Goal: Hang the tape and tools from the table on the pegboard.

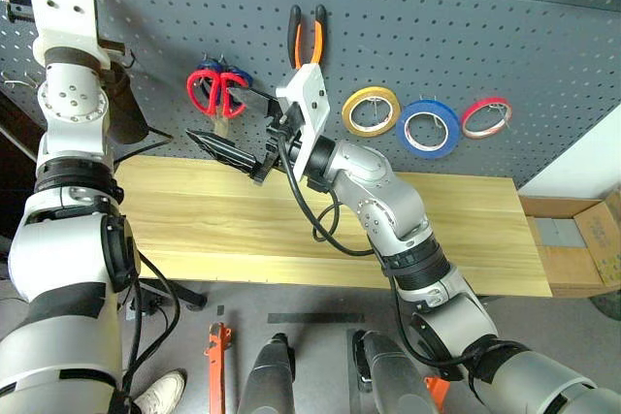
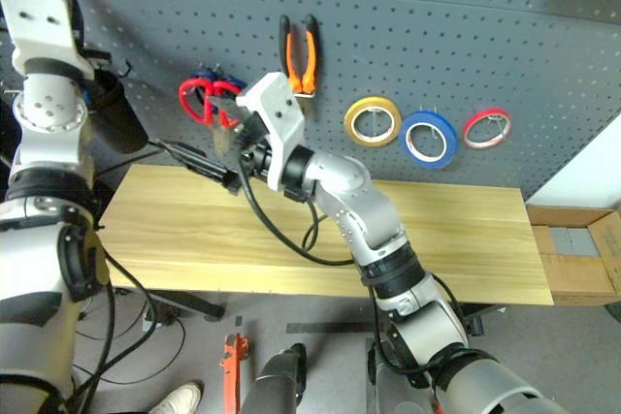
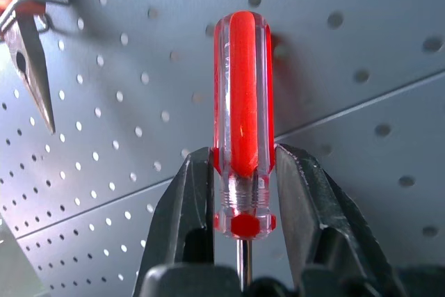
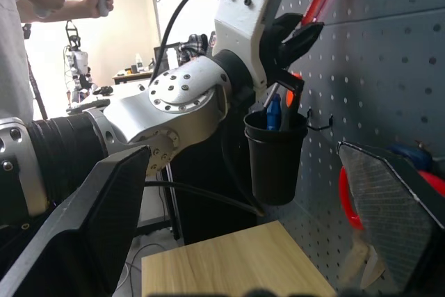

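Pretty far along from what I can see. The pegboard (image 1: 466, 36) already carries most of the stuff: the pliers (image 1: 308, 36) hang handles up and jaws down, the blue tape roll (image 1: 432, 128) sits on a hook between a yellow roll (image 1: 371, 110) and a red roll (image 1: 486, 116), and the red-handled scissors (image 1: 215, 91) hang just left of the pliers with something blue behind them. The table (image 1: 388, 230) has nothing of the task lying on it, so my guess is only 1 tool is left to place.

That's the red-handled screwdriver (image 3: 243, 123). The left gripper (image 3: 243, 193) is clamped on the lower end of its handle, high up at the board's left edge, above a black cup (image 4: 275, 154) hooked to the board with a blue handle poking out. Its long axis runs across the fingers: handle end pointing up, shaft pointing down toward the cup.

The right gripper (image 1: 233, 152) hangs over the table's back edge below the scissors, fingers spread wide, holding nothing.
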Controlling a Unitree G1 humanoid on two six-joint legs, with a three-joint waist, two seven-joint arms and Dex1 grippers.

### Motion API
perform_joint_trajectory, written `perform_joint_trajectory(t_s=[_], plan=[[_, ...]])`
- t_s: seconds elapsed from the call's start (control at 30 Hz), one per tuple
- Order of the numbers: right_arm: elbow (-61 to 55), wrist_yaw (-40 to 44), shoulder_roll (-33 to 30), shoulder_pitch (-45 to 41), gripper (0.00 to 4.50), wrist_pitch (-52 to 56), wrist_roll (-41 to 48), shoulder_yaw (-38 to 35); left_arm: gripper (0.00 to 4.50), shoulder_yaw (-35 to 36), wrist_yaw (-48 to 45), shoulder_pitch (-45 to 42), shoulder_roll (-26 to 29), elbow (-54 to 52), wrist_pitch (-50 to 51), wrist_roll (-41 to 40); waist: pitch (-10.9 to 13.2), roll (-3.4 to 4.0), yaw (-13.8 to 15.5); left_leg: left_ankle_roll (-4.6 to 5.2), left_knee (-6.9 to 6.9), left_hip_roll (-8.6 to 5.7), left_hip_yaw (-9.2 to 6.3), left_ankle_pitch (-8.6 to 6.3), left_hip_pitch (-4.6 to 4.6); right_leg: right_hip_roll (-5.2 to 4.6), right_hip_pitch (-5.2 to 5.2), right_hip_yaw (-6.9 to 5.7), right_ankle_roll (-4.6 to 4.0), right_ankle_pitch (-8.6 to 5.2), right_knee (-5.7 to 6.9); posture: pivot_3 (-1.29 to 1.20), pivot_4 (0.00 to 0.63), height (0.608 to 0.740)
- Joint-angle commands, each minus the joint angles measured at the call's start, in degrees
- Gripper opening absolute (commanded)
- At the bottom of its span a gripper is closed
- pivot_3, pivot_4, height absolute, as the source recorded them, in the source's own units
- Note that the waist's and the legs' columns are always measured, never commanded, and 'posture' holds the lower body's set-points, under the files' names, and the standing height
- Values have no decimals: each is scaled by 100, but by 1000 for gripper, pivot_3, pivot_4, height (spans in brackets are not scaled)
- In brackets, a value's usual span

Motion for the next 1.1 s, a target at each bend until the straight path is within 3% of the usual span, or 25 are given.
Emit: perform_joint_trajectory(t_s=[0.03,0.1,0.47,0.63,0.73,0.93,1.0,1.1], plan=[[-203,-1,122,-118,4500,-33,54,-78,902,71,24,171,148,-239,-136,-120,6,4,-8,0,0,0,1,0,0,0,-1,0,0,0,0,-46,301,740],[-185,18,105,-114,4500,-40,41,-74,902,73,78,263,151,-318,-127,-137,19,1,-10,0,0,2,1,0,0,0,-2,0,0,0,1,-43,299,740],[-107,98,66,-123,4500,-105,-4,-69,4459,63,122,282,173,-431,-66,-164,29,-3,-11,-1,0,2,1,0,-3,1,-4,-1,0,-1,1,-36,286,740],[-96,168,3,-101,4500,-198,-65,-33,4459,232,-135,340,29,-592,91,-482,29,-3,-10,-1,0,2,2,0,-3,1,-4,-1,-1,0,1,-35,267,740],[-347,372,-326,50,4500,-261,-217,73,4459,425,-709,868,-294,-1494,366,-1075,27,-5,8,-2,0,2,2,0,-3,0,-3,-1,-9,5,-1,-39,251,740],[-1343,767,-1183,663,4500,1,-208,109,4459,378,-969,2717,-1069,-5597,2292,-1944,20,-9,15,-7,0,9,6,0,-6,-12,-2,5,-28,17,0,-29,204,740],[-1873,761,-1575,1141,4500,258,-157,41,4459,91,-811,3466,-1466,-7078,3220,-2007,5,-15,28,-9,0,10,4,-1,-11,-11,-4,3,-32,20,-3,-28,179,740],[-2354,809,-2170,1861,4500,166,-443,129,4459,-281,-596,4220,-1854,-8355,4029,-1727,-56,-19,37,-11,1,2,5,-2,-6,-10,1,4,-32,20,-2,-39,146,740]])
